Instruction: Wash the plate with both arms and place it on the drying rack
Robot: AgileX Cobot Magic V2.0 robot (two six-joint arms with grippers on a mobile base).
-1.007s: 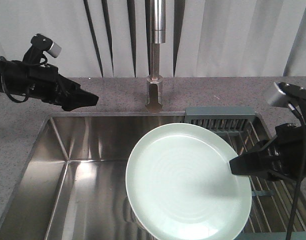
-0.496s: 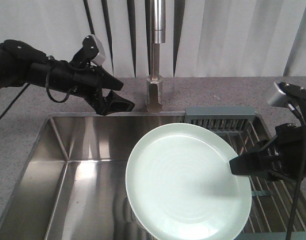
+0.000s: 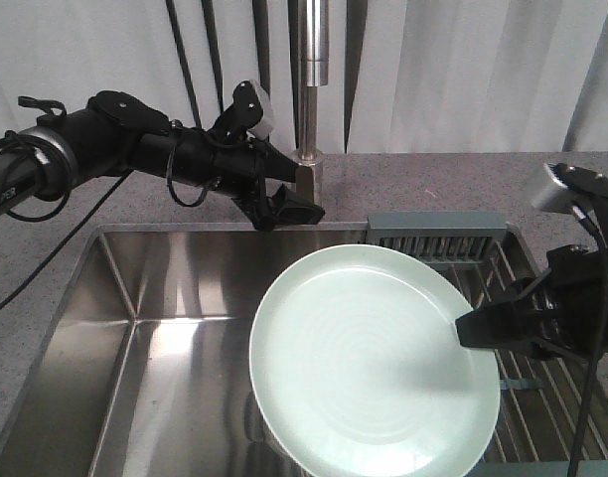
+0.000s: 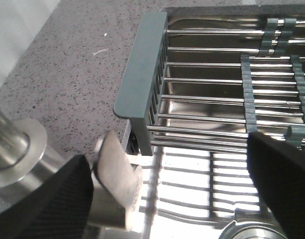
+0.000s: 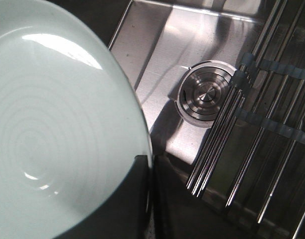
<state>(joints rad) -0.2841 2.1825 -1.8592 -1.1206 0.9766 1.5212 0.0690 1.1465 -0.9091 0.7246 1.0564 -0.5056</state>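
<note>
Entry, front view. You had the right claw (image 3: 465, 334) pinching the right rim of the plate (image 3: 369, 363). In the right wrist view one dark finger lay over that rim. The plate was held over the sink (image 3: 155, 298), tilted, face up, with its right edge by the bars of the drying rack (image 3: 528, 422).

Your left arm lay across the back edge of the sink. The left claw (image 3: 296, 209) was spread, just beside the base of the faucet (image 3: 306, 189). In the left wrist view both fingers stood well apart, and the rack's grey-blue end piece (image 4: 142, 64) showed between them.

The drain (image 5: 205, 97) sat beside the plate's edge. The speckled grey worktop (image 3: 433, 184) ran behind the sink.
</note>
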